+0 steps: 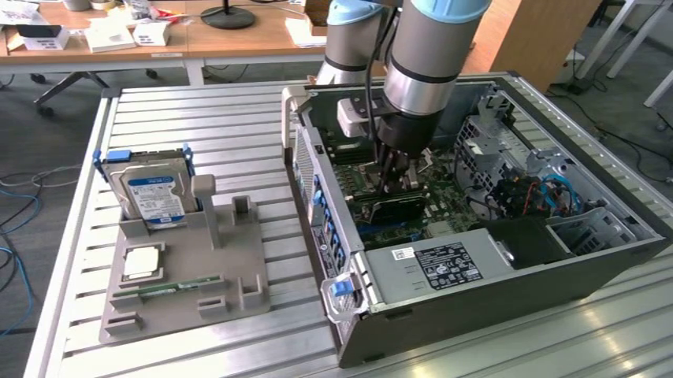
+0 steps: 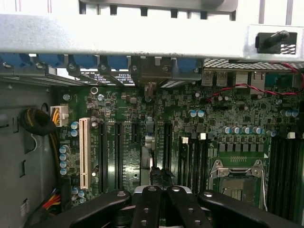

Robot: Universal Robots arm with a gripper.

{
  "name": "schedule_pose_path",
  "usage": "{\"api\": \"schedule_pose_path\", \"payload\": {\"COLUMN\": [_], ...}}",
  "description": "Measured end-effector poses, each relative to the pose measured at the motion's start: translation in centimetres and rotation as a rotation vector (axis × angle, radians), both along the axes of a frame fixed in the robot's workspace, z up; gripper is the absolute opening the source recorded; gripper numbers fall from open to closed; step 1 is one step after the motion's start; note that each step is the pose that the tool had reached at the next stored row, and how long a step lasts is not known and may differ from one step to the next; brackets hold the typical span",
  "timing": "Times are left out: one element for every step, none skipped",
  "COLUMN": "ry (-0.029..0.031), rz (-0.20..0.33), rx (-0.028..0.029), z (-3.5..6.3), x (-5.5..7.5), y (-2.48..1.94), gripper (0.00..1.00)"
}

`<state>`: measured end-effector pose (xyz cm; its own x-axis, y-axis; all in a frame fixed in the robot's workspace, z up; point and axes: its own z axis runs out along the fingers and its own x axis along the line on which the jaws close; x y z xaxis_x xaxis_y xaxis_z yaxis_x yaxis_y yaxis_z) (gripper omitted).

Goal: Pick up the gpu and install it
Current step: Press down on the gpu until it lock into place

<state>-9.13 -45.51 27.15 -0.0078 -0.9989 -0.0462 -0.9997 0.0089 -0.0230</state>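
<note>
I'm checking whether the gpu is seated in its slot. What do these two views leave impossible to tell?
- Exterior view: the gripper and the arm's wrist are above and behind the gpu, but its bottom edge and the slot are hidden.
- Wrist view: the card runs edge-on up to the computer case; the shut gripper's black linkage cuts off its near end.
- Whether the card is fully seated: cannot tell.

Slatted metal table: 1 grey fixture tray at 8 o'clock; 1 open computer case at 3 o'clock.
</note>
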Motion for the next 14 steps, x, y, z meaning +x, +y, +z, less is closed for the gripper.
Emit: {"api": "schedule_pose_path", "payload": {"ry": [0.0000,-0.0002,-0.0002,-0.0001,0.0000,0.0000,0.0000,0.0000,-0.0002,-0.0002,-0.0001,-0.0001,-0.0001,-0.0001], "rz": [0.000,0.000,0.000,0.000,0.000,0.000,0.000,0.000,0.000,0.000,0.000,0.000,0.000,0.000], "rx": [0.0000,0.0005,0.0004,0.0002,0.0001,0.0000,0.0001,0.0001,0.0003,0.0003,0.0003,0.0002,0.0002,0.0002], "z": [-0.02,-0.11,-0.23,-0.33,-0.36,-0.36,-0.36,-0.36,-0.38,-0.39,-0.38,-0.38,-0.38,-0.42], "x": [0.00,0.00,0.00,0.00,0.00,0.00,0.00,0.00,-0.01,-0.01,-0.01,-0.01,-0.01,-0.01], "y": [0.00,0.01,0.01,0.00,0.00,0.00,0.00,0.00,0.06,0.13,0.14,0.14,0.14,0.14], "gripper": [0.11,0.11,0.11,0.11,0.11,0.11,0.11,0.11,0.11,0.11,0.11,0.11,0.11,0.11]}}
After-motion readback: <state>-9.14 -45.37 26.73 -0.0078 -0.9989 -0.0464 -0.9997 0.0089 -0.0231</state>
